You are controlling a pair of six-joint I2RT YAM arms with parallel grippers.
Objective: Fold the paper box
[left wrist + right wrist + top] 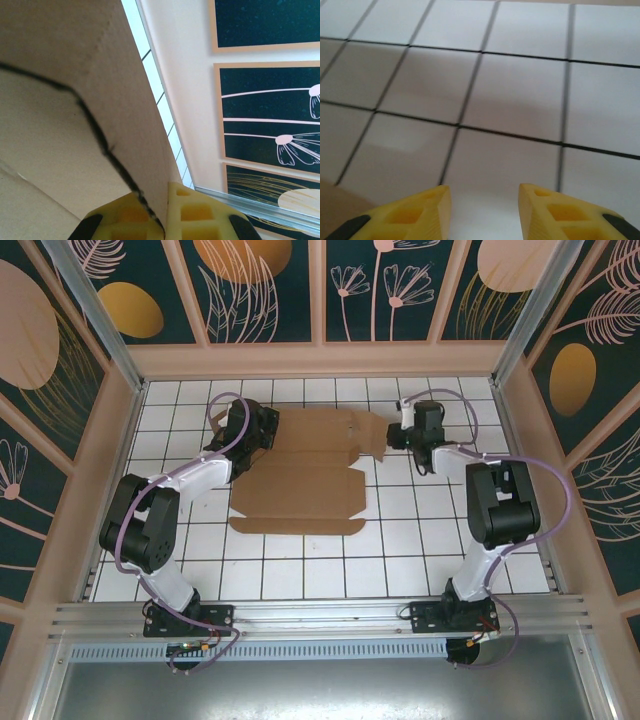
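Observation:
The paper box is a brown cardboard sheet lying partly folded in the middle of the white tiled floor, its far panel reaching toward the back. My left gripper is at that far panel's left edge. In the left wrist view its yellow fingers are shut on a raised cardboard flap that rises from between them. My right gripper sits just off the sheet's far right edge. In the right wrist view the right gripper stands open over bare tiles, with a brown corner of cardboard at lower left.
Peach-framed walls with dark floral panels close in the floor on three sides. A metal rail runs along the near edge by the arm bases. Bare tiles lie in front of the sheet and to its right.

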